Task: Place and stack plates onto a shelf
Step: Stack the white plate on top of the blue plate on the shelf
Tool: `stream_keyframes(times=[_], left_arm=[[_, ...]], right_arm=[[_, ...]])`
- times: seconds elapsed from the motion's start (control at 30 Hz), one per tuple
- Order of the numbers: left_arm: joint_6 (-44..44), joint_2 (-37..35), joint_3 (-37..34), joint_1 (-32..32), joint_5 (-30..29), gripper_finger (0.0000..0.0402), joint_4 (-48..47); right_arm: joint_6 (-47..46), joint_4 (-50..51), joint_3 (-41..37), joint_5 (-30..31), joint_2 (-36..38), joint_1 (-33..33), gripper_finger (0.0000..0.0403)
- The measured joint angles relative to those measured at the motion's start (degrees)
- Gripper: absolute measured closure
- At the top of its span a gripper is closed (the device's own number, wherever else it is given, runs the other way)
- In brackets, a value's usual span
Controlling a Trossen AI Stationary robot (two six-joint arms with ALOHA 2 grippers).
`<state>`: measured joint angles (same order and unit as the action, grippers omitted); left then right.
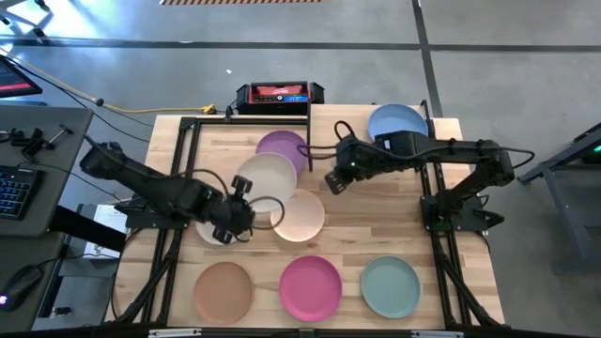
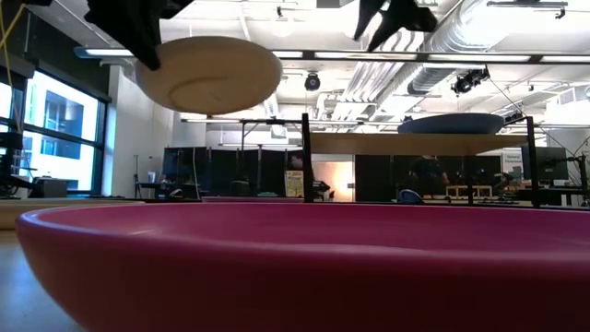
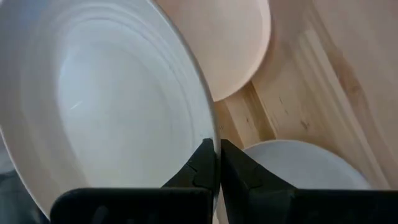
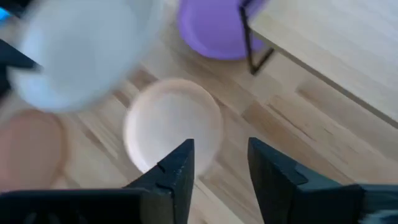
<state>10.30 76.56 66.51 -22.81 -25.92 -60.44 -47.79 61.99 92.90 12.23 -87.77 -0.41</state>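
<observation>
Cream plate (image 1: 266,176), pinched by its rim in the left gripper (image 1: 246,203) above the tabletop (image 1: 357,235), should be kept level and carried to the shelf (image 1: 394,141), while the right gripper (image 1: 333,180) hangs empty with fingers parted beside it.

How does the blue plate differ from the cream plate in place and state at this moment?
The blue plate lies flat on the shelf, free of both grippers; the cream plate hangs in the air, its rim pinched by the left gripper. The right gripper stands open and empty. Both are round and shallow.
</observation>
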Motion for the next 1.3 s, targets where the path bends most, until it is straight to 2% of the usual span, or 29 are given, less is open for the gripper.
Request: stream_keyframes(times=[0.2,0.4,0.7,0.93,1.3], left_arm=[[6.1,6.2,2.8,-2.9,-4.2,0.0401,0.0],[13.3,11.9,6.7,-4.9,-11.7,0.0401,0.1],[19.8,17.5,13.6,-5.3,-17.3,0.0401,0.3],[23.2,18.7,16.1,-4.3,-18.0,0.0401,0.2],[24.0,18.6,16.1,-2.9,-18.4,0.0401,0.8]], right_arm=[[-2.2,-5.2,0.0,0.0,0.0,0.0,0.0265],[-3.8,-5.4,0.0,0.8,0.0,0.0,0.0265],[-4.2,-5.3,0.0,0.7,0.0,0.2,0.0265],[-2.3,-5.3,0.0,-0.5,0.0,0.6,0.0265],[-2.3,-2.7,0.0,-1.2,-1.5,0.8,0.0266]])
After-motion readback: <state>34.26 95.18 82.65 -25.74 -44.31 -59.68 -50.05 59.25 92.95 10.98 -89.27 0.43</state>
